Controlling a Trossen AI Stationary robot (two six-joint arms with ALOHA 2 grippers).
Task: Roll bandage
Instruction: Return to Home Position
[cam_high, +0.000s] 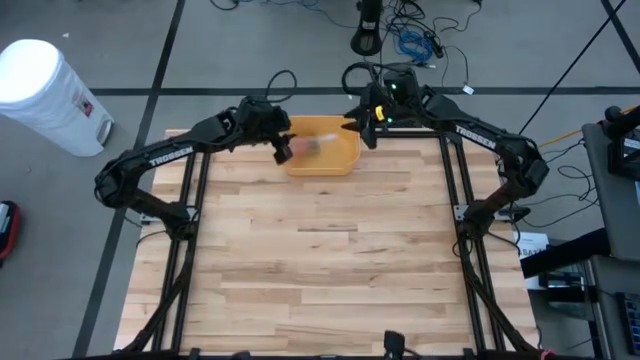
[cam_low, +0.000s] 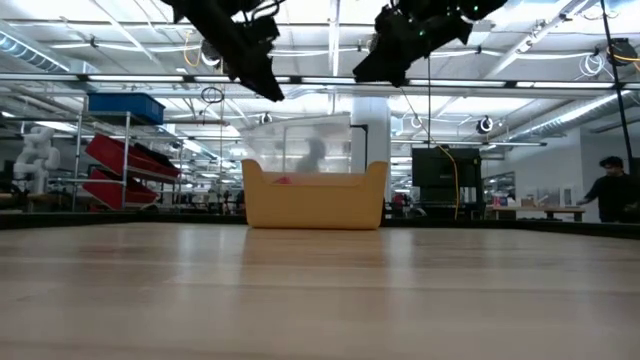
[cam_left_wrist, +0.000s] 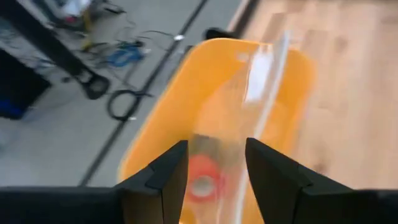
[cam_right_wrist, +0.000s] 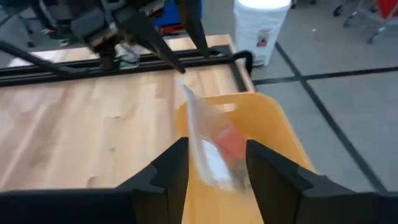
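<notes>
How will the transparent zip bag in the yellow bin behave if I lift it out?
Probably floppy: the transparent zip bag is thin film sticking up above the yellow bin. Likely light but bottom-heavy: the red roll sits low inside. Its glossy film may slip in a pinch.

You can see the zip bag (cam_low: 300, 145) only as a blur in both wrist views. In the low view, the wall of the yellow bin (cam_low: 315, 208) hides its bottom part. The red thing (cam_left_wrist: 203, 175) inside is too smeared to name. The top edge of the low view cuts off the left arm (cam_low: 235, 40) and the right arm (cam_low: 415, 35).

Bright, even overhead light; motion blur across the zip bag (cam_left_wrist: 261, 81)
</notes>
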